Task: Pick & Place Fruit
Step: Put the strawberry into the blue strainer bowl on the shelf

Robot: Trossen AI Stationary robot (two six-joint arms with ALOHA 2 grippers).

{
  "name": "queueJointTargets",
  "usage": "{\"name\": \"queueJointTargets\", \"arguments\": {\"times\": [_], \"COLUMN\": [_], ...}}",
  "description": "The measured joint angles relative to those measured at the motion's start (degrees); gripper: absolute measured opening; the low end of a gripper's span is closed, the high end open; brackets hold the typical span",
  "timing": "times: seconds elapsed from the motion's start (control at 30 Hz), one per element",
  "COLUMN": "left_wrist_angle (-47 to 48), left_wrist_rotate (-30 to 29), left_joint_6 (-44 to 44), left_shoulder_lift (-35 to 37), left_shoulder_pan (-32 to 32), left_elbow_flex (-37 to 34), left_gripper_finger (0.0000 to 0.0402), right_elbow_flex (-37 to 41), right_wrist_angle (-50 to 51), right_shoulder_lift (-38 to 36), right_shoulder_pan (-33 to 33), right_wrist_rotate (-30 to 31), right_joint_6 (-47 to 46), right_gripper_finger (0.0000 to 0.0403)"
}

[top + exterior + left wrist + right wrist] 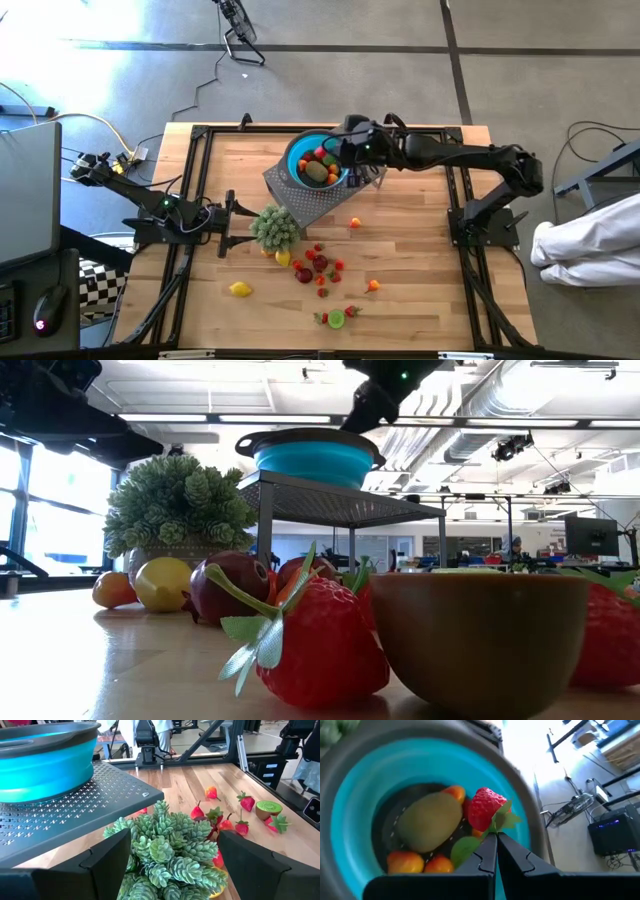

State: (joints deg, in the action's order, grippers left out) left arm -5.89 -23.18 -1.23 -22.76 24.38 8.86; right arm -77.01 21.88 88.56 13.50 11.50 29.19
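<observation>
High view: my right gripper hangs over the blue bowl, fingers pinched on a strawberry leaf. Left gripper gapes empty beside the plant. More fruit litters open tabletop.

Bowl sits on rack, apparently behind plant; fruit right.

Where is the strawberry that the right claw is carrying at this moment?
The strawberry hangs by its leaves from the shut right claw, just above the blue bowl on the grey rack at the table's far middle in the high view.
</observation>
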Motion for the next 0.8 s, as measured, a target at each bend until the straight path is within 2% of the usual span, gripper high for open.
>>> {"name": "queueJointTargets", "arguments": {"times": [0.27, 0.53, 0.63, 0.8], "left_wrist_angle": [0.0, 0.0, 0.0, 0.0], "left_wrist_rotate": [-0.1, -0.1, -0.1, -0.1], "left_joint_6": [2.2, 2.5, 2.5, 2.5], "left_shoulder_lift": [0.0, 0.0, 0.0, 0.0], "left_shoulder_pan": [0.0, 0.0, 0.0, 0.0], "left_elbow_flex": [0.0, 0.0, 0.0, 0.0], "left_gripper_finger": [0.0294, 0.0294, 0.0294, 0.0294], "right_elbow_flex": [0.0, 0.0, 0.0, 0.0], "right_wrist_angle": [2.1, 1.4, 1.4, 1.4], "right_shoulder_lift": [0.4, 0.4, 0.4, 0.4], "right_shoulder_pan": [-0.3, -0.4, -0.5, -1.4], "right_wrist_rotate": [0.0, 0.0, 0.0, 0.2], "right_joint_6": [4.0, 4.2, 4.2, 4.2], "right_gripper_finger": [0.0003, 0.0006, 0.0024, 0.0084]}}
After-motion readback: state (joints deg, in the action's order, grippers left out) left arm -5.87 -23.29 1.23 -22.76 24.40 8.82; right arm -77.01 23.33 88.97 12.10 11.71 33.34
